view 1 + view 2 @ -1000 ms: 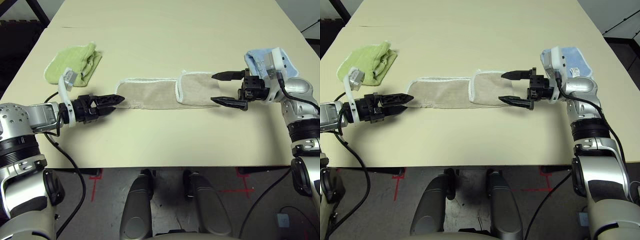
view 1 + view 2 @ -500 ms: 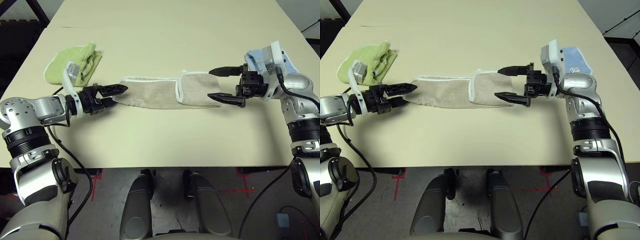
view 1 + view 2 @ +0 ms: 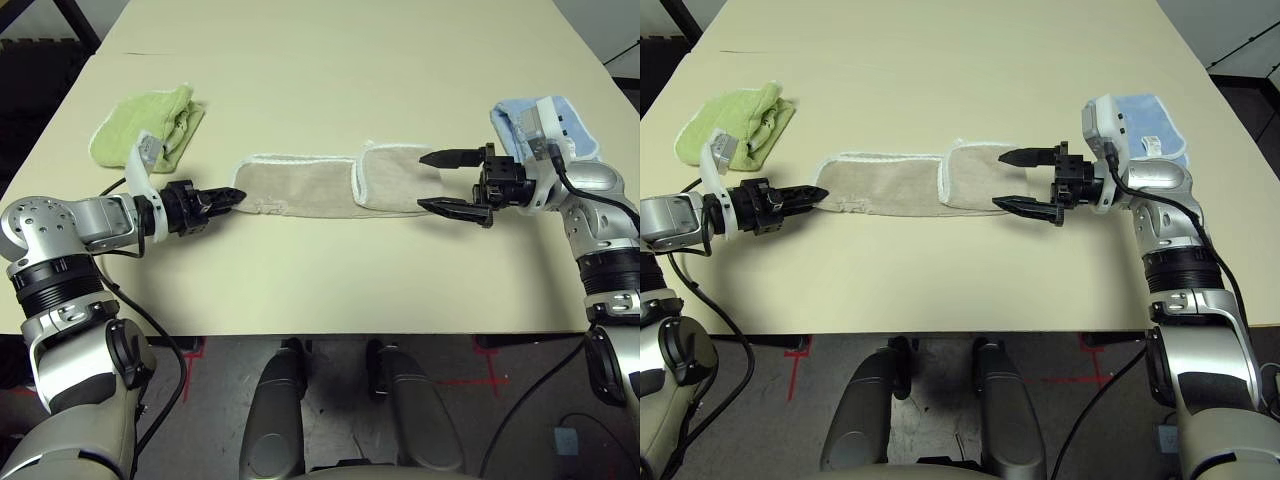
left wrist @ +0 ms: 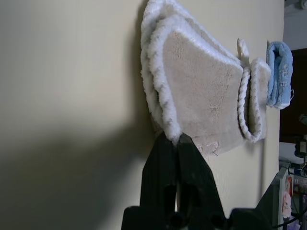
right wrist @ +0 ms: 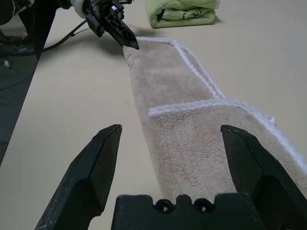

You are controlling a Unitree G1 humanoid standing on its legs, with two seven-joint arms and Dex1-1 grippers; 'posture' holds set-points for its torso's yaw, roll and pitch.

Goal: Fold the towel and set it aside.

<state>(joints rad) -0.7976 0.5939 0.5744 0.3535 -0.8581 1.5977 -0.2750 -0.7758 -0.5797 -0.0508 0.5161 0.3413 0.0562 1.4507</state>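
Note:
The beige towel [image 3: 300, 187] lies as a long strip across the middle of the table, its right end folded back over itself with white edging showing. My left gripper [image 3: 236, 195] is at the strip's left near corner, shut with its tips pinching the towel's white edge [image 4: 163, 110]. My right gripper [image 3: 429, 182] is open at the towel's right end, its fingers above the folded part [image 5: 211, 143] without visibly touching it.
A folded lime-green towel [image 3: 150, 125] sits at the back left, just behind my left wrist. A light blue towel [image 3: 545, 125] lies at the right, behind my right wrist. The table edge [image 3: 330, 333] runs close in front of both arms.
My left gripper has gone from open to shut and dropped onto the towel's left corner. My right gripper has barely moved and stays open.

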